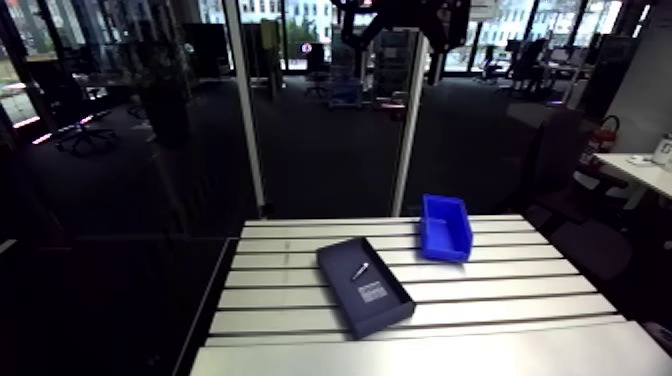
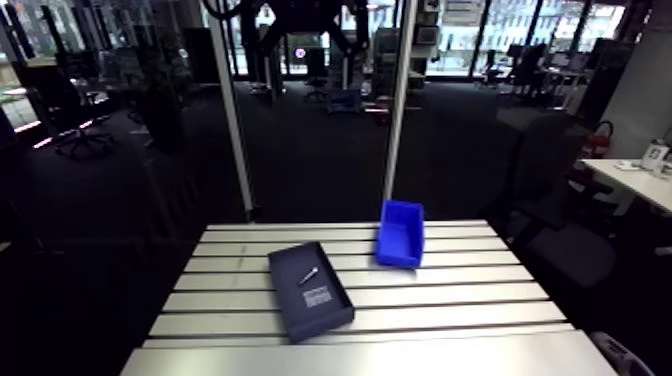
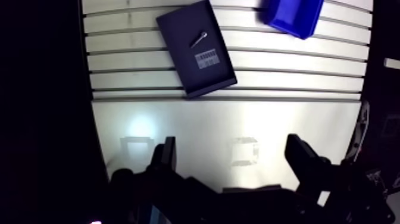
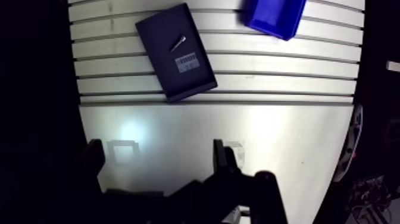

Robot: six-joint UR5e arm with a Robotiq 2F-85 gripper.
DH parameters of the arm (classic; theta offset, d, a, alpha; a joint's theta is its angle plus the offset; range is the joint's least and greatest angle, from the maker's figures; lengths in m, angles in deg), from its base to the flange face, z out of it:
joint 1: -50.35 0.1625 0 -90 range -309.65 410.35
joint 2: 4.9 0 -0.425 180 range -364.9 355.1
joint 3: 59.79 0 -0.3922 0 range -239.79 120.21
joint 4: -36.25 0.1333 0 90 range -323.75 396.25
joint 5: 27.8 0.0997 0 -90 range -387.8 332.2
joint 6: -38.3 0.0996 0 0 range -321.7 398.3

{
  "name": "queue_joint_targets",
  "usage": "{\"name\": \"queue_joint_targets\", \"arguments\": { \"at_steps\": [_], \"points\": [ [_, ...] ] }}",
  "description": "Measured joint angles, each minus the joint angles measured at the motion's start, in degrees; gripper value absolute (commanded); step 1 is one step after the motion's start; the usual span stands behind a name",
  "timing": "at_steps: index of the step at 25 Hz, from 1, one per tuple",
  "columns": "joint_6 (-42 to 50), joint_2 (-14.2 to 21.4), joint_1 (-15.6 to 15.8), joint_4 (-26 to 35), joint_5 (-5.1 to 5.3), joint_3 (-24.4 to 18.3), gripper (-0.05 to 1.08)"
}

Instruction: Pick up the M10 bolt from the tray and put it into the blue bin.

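A dark flat tray (image 1: 345, 290) lies on the slotted table, with a small silver M10 bolt (image 1: 360, 270) in its far half and a white label (image 1: 373, 293) near its front. The blue bin (image 1: 446, 228) stands just beyond and to the right of the tray, and nothing shows inside it. In the wrist view my gripper (image 3: 232, 156) hangs high over the smooth front part of the table, open, with nothing between its fingers (image 3: 166, 155). Tray (image 3: 184, 65), bolt (image 3: 199, 39) and bin (image 3: 293, 16) lie well ahead of the fingers.
Two upright metal posts (image 1: 246, 110) rise at the table's far edge. The smooth front plate (image 3: 226, 128) of the table lies under the gripper. The table's left edge (image 1: 215, 300) drops off to a dark floor.
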Motion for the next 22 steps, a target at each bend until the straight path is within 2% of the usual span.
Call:
{"name": "queue_joint_targets", "arguments": {
  "at_steps": [22],
  "points": [
    [0.36,-0.31,0.17,-0.08,-0.09,-0.09,0.01]
  ]
}}
